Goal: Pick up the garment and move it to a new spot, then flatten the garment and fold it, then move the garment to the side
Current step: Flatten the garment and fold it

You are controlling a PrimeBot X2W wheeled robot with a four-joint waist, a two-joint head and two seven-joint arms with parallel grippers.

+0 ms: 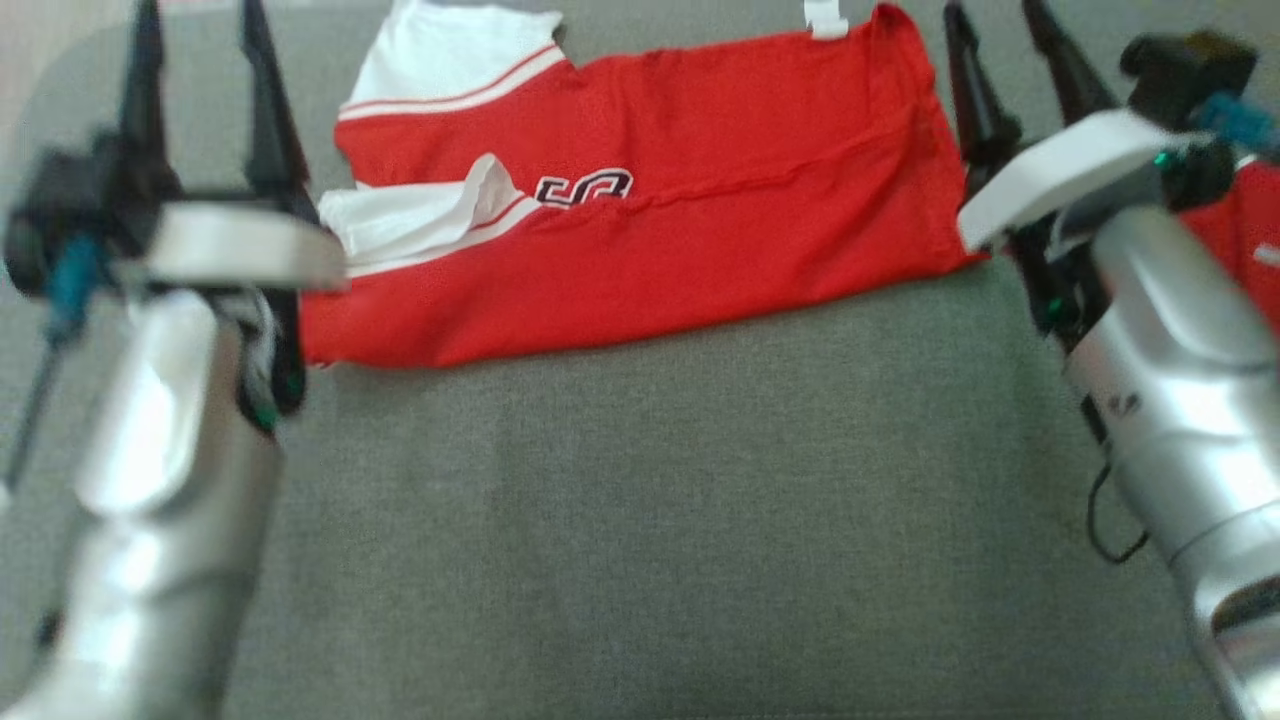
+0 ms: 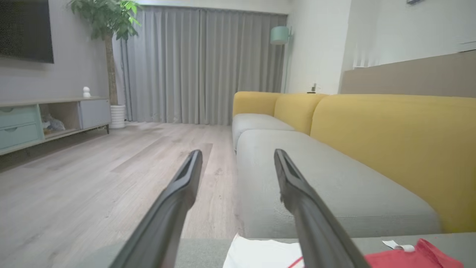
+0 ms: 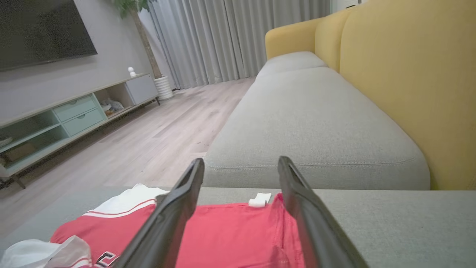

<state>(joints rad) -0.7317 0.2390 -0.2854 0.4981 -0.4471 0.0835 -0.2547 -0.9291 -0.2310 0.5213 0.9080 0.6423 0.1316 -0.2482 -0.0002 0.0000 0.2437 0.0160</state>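
A red garment [image 1: 680,200] with white sleeves and a dark logo lies folded lengthwise across the far part of the grey cushion [image 1: 640,480]. My left gripper [image 1: 200,60] stands open beside its left end, empty, fingers pointing away. My right gripper [image 1: 995,50] stands open just past the garment's right edge, also empty. In the right wrist view the garment [image 3: 230,230] lies below the open fingers [image 3: 178,208]. In the left wrist view a white sleeve [image 2: 260,253] and a red corner [image 2: 416,257] show at the bottom, under the right finger [image 2: 297,193].
More red cloth [image 1: 1240,240] shows behind my right forearm at the right edge. A yellow-backed grey sofa [image 3: 316,119] runs on beyond the cushion. Wooden floor [image 2: 93,178], a TV cabinet [image 2: 37,123] and a potted plant [image 2: 108,22] lie to the left.
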